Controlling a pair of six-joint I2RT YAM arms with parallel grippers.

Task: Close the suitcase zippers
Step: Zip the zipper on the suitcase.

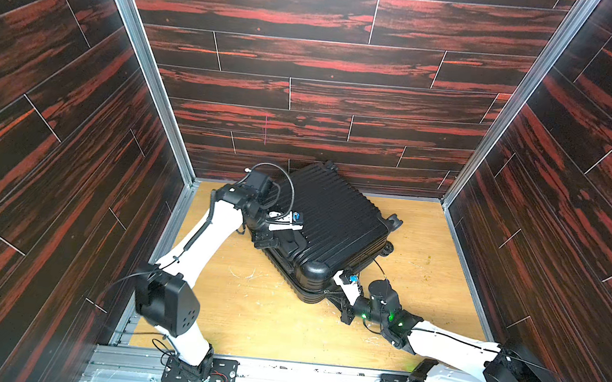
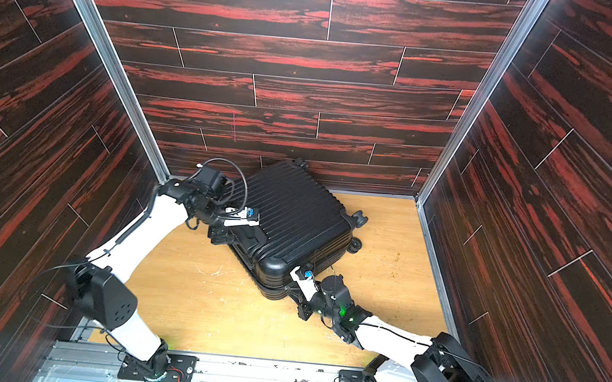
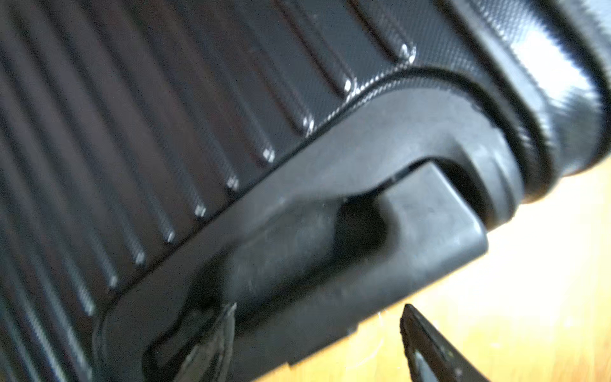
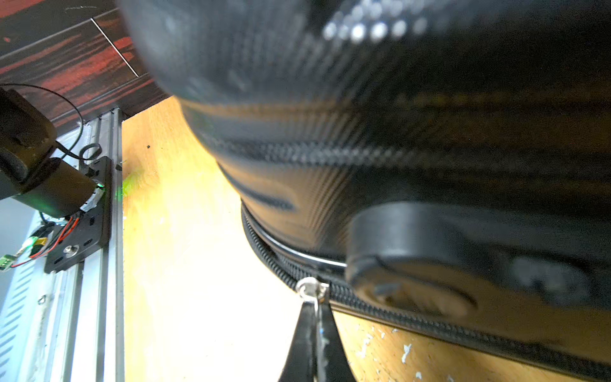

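Right gripper clamping pull tab at suitcase corner; left gripper gaping astride handle. Shells lying shut; zipping under way, remaining stretch unclear.

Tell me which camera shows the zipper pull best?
Right wrist view: the zipper pull sits close up, pinched by the right gripper. Both top views hide it; left wrist shows only the suitcase handle.

Place: enclosed robot lab cell
Walls: red-black wood-print panels, aluminium posts
Base: wooden tabletop, metal rail carrying arm mounts
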